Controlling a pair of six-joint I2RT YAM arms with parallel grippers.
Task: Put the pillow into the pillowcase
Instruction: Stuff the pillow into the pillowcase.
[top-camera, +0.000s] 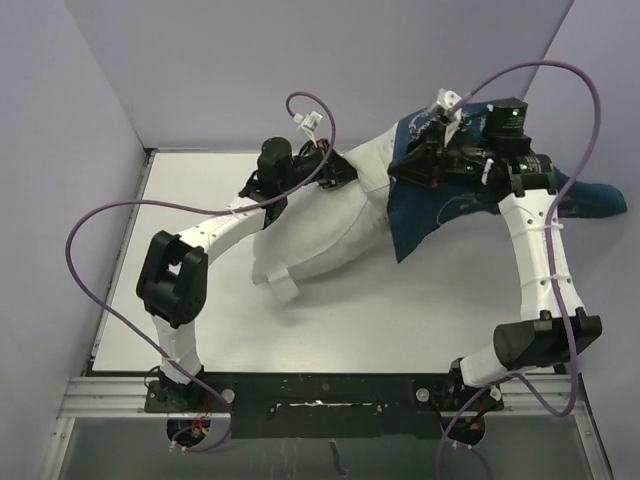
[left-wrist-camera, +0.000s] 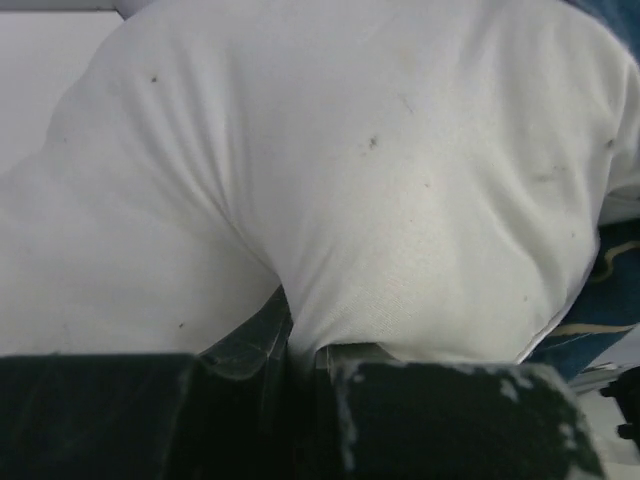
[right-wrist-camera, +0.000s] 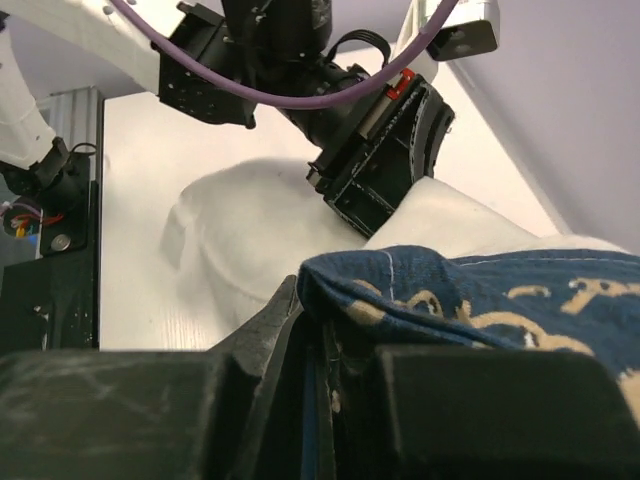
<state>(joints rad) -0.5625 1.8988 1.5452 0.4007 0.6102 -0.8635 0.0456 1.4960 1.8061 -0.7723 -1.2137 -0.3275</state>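
The white pillow (top-camera: 325, 225) lies across the middle of the table, its far right end inside the mouth of the navy pillowcase (top-camera: 440, 205). My left gripper (top-camera: 340, 172) is shut on a fold of the pillow (left-wrist-camera: 400, 180) at its far edge. My right gripper (top-camera: 425, 160) is shut on the pillowcase's hem (right-wrist-camera: 400, 290) and holds the opening up over the pillow (right-wrist-camera: 250, 230). The pillowcase's closed end (top-camera: 590, 197) trails off to the right. The left gripper body (right-wrist-camera: 385, 160) shows just beyond the hem in the right wrist view.
Purple cables (top-camera: 100, 225) loop from both arms over the table. Lilac walls (top-camera: 300, 60) close the back and sides. The black base rail (top-camera: 320, 392) runs along the near edge. White tabletop (top-camera: 400, 310) lies in front of the pillow.
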